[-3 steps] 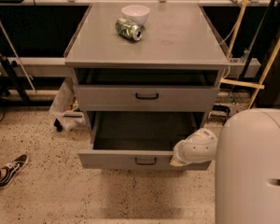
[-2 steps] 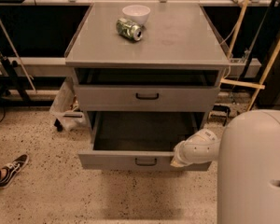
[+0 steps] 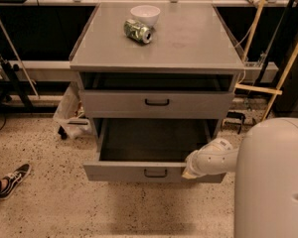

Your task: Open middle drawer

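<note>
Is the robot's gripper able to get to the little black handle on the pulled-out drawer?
Probably yes. The gripper is at the right end of the front of the middle drawer, and the handle sits just beside it on that same front, with nothing between them.
</note>
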### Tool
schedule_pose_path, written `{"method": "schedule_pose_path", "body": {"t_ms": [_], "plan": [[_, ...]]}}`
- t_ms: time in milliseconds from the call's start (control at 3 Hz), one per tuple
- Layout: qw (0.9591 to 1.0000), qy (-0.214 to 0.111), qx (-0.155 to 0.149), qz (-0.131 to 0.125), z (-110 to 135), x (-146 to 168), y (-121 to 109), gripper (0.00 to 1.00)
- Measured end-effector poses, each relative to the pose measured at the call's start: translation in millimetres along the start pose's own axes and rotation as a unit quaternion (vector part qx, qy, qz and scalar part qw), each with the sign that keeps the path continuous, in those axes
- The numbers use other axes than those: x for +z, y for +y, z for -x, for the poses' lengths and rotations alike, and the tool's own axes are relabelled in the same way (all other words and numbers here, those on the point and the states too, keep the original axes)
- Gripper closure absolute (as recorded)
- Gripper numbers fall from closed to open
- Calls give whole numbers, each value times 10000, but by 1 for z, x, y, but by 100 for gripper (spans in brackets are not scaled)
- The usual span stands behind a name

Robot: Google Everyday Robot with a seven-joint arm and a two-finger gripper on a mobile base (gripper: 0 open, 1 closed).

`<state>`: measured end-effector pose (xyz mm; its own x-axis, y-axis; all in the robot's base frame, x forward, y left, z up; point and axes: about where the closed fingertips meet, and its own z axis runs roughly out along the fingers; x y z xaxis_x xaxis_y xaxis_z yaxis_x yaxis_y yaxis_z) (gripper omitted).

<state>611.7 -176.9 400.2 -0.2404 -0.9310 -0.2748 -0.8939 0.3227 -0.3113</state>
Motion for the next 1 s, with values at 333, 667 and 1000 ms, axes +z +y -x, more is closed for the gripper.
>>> {"method": "schedule_pose_path", "body": {"t_ms": [333,667,1000], "plan": [[10000,0,0,0,1,-1,0,100],[10000,-40,41,1,-1,-4,4,100],[10000,-41,41,1,-1,-4,4,100]]}}
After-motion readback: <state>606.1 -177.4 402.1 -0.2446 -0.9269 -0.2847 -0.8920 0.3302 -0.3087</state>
